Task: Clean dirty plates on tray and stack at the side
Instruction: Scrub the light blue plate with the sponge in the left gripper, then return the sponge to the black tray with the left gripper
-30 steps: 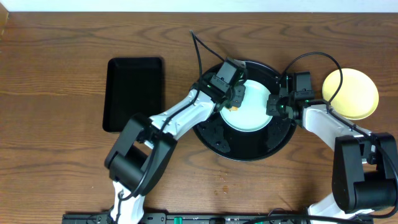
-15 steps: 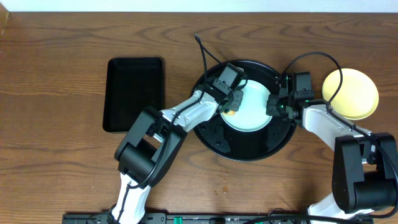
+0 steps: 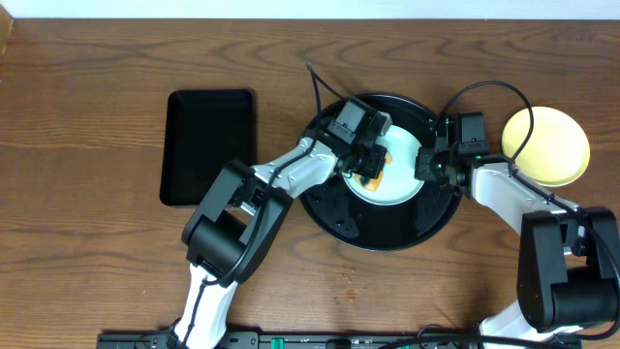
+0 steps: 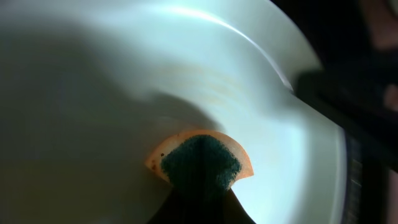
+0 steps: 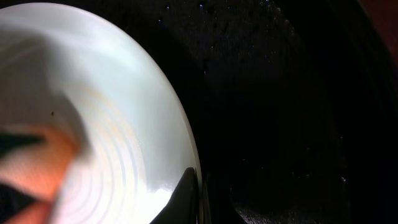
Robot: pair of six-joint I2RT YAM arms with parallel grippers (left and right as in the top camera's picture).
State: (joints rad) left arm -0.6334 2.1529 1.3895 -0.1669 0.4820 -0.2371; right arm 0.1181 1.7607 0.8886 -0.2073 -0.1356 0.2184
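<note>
From above the table, the overhead view shows the round black tray (image 3: 397, 231) a little toward 3 o'clock of the middle. One mint plate (image 3: 399, 160) lies inside it. The left gripper (image 3: 366, 163) is over the plate's 9 o'clock part, closed on an orange sponge (image 3: 372, 174) that is pressed on the plate. The right gripper (image 3: 427, 163) is at the plate's 3 o'clock rim. A yellow plate (image 3: 547, 145) lies alone on the bare tabletop (image 3: 97, 97) at 3 o'clock of the tray, apart from it. I judge this one is already cleaned and starts the stack. A rectangular black tray (image 3: 208, 145) lies at 9 o'clock. I can find only two plates; whether a third one is under the mint plate, I cannot tell.

From the left wrist view, the sponge touches the plate at 6 o'clock, its dark green side toward the camera. Only a dark blur of the fingers (image 4: 199, 210) shows below it. Faint brownish streaks (image 4: 208, 87) are on the plate at 12 o'clock of the sponge, so I judge the wiping is not finished.

From the right wrist view, the plate fills the 9 o'clock half and the dark tray floor the rest. At 6 o'clock the jaws are closed on the plate's rim, it seems to steady it; only one fingertip (image 5: 186, 193) is seen clearly. The sponge is an orange blur at 8 o'clock.

What is left, I think: finish this plate and put it on the yellow one.
</note>
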